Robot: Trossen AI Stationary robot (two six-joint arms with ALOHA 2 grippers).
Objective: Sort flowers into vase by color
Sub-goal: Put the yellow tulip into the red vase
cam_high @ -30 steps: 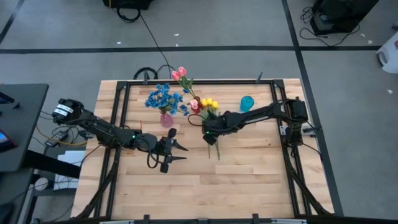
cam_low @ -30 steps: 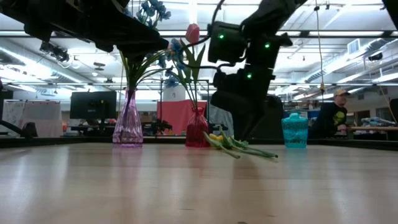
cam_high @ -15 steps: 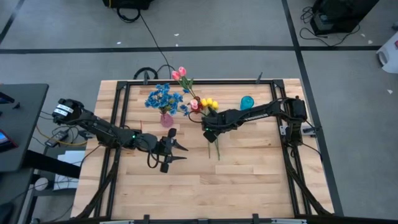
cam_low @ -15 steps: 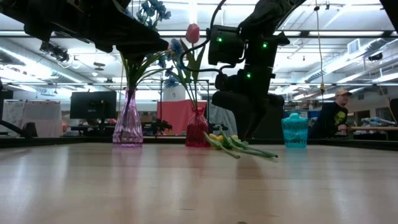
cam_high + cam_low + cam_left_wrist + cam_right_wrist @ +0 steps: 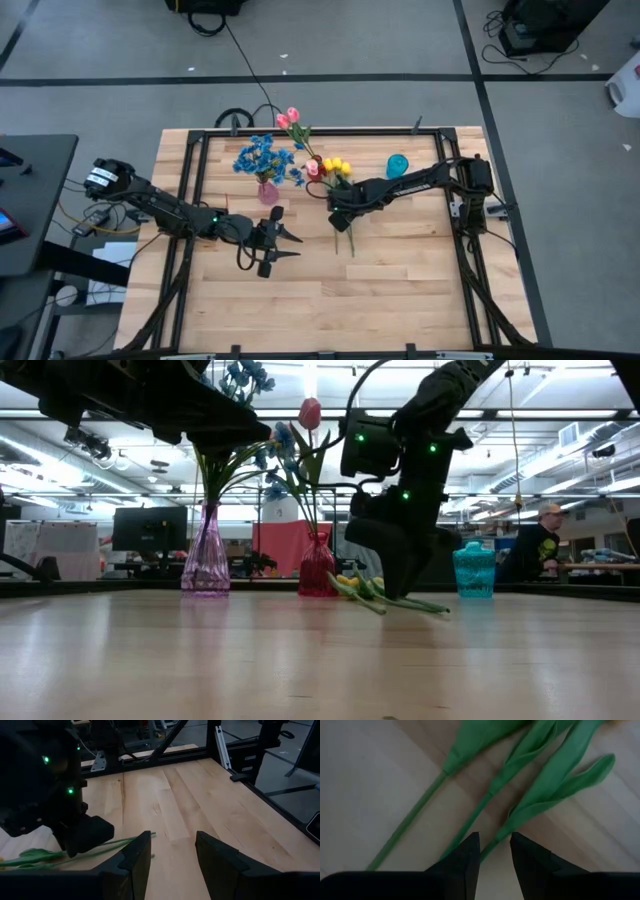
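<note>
Right claw (image 5: 494, 851) lower over yellow tulips (image 5: 337, 166)

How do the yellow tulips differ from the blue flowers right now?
The yellow tulips lie flat on the table, stems stretched out; the blue flowers stand upright in a pink vase. The yellow tulips have a few large blooms, the blue flowers many small ones. The right gripper hovers over the tulip stems; neither gripper holds the blue flowers. Both have green stems.
</note>
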